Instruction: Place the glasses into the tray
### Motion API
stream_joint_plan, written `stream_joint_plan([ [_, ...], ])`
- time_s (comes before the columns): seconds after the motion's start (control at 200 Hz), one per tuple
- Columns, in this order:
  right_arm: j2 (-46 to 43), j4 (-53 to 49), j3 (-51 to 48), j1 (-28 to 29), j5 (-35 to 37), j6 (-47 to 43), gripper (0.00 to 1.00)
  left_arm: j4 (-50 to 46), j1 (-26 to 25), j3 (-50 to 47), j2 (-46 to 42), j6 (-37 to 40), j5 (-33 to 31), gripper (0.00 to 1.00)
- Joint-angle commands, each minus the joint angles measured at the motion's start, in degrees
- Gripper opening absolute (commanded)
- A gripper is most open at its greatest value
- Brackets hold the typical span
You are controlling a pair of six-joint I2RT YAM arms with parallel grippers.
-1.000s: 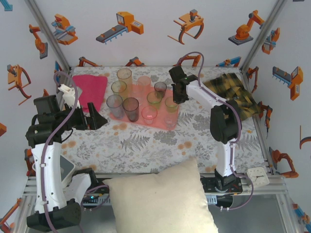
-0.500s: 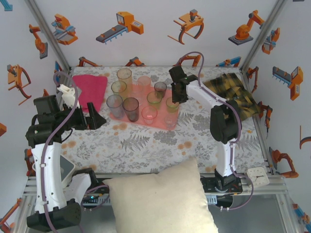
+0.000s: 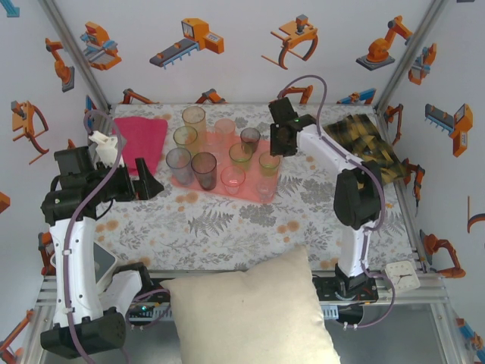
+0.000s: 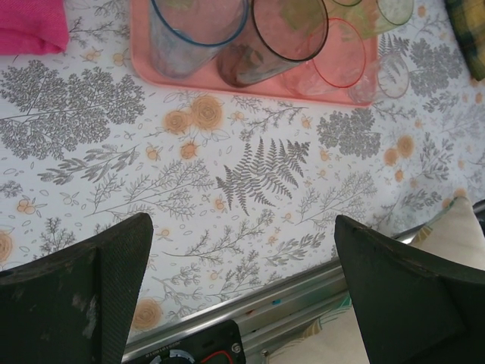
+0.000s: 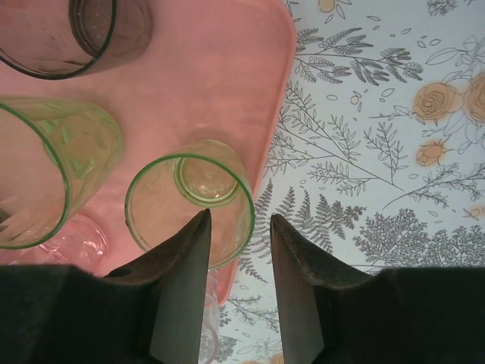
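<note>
Small translucent plastic tumblers, tinted green, pink, orange, smoky and blue, stand upright in a tight cluster on the flat salmon-pink rectangular tray at the far middle of the floral-covered bench. A magenta folded cloth lies left of the tray. The right gripper hovers over the tray's right edge, jaws partly apart with nothing held, just above a pale green tumbler standing near that edge. The left gripper hangs over the middle left of the bench, jaws spread wide and empty, just left of the tray. One clear pale tumbler sits at the tray's near right corner; cannot tell if it is on the tray or just off it. Same doubt for the tall orange tumbler at the far left.

Handling, as a judgement: the tumblers look very light and thin-walled, stiff but likely to flex under a hard squeeze. They are smooth and tapered, so a side grip may slip. They are empty and easy to knock over, with neighbours nearly touching. Best hold is probably a rim pinch, one jaw inside and one outside, gentle force, lift straight up; side grasp only where there is free room around
</note>
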Motion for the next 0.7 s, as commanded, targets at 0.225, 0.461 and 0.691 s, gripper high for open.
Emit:
stream_joint_plan([
  [0.225,-15.1,3.9,-9.2,-0.9,3.0,-0.3,0.39,-0.5,0.8,5.1,2.9,-0.6,-7.8,0.97],
  [0.461,-27.0,6.0,-18.4,-1.5,3.9,0.4,0.40,0.0,1.2,6.2,6.0,-1.3,-8.7,0.97],
  [0.691,-35.4,7.4,-27.1,-1.6,2.8,3.1,0.40,3.1,1.8,3.6,6.9,-3.5,-8.9,0.97],
])
